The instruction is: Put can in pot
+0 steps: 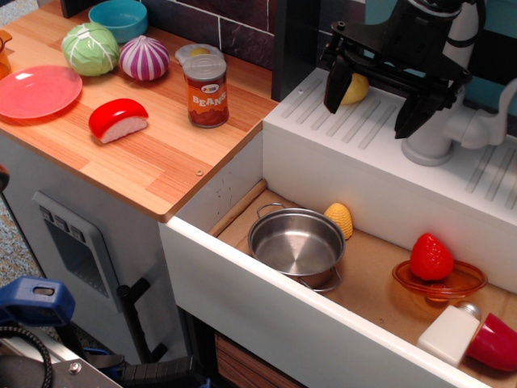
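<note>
Wooden counter (161, 153) holds the can (206, 90) upright and untouched, well apart from the empty pot (296, 242) down in the sink, while the gripper (380, 101) hangs wide open above, nothing done yet.

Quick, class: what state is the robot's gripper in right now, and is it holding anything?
Gripper: open, jaws spread wide above the white ledge, holding nothing; the beans can stands untouched on the wooden counter.

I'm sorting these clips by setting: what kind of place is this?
Likely a toy play kitchen: a wooden counter with plastic food, a beans can, and a sink basin holding a small steel pot.
</note>
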Controlling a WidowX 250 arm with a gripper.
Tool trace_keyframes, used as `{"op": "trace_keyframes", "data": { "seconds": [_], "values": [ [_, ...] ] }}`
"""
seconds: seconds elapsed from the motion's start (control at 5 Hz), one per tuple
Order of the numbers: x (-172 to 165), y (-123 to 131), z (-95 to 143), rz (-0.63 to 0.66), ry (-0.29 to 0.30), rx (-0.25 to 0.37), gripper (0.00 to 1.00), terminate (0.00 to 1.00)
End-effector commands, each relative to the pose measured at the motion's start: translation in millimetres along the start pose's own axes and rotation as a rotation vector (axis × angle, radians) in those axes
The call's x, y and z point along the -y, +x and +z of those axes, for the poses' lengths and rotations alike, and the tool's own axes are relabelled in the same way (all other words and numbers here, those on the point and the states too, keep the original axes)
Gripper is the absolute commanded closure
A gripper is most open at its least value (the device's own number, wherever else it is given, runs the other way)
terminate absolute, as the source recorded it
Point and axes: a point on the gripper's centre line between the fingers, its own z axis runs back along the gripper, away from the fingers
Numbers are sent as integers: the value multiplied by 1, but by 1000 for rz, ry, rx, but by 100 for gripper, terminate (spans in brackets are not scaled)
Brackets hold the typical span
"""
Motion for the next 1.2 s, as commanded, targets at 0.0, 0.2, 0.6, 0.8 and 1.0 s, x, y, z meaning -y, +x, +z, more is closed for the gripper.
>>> {"op": "trace_keyframes", "data": {
  "seconds": [0.0, 0.2, 0.6, 0.8, 1.0],
  "values": [
    [0, 0, 0, 0, 0, 0, 0, 0],
    [-34, -1, -11, -35, -28, 21, 0, 0],
    [-102, 10, -51, 24, 13, 237, 0, 0],
    [-126, 18, -70, -4, 71, 388, 0, 0],
    [-140, 24, -83, -20, 72, 454, 0, 0]
  ]
}}
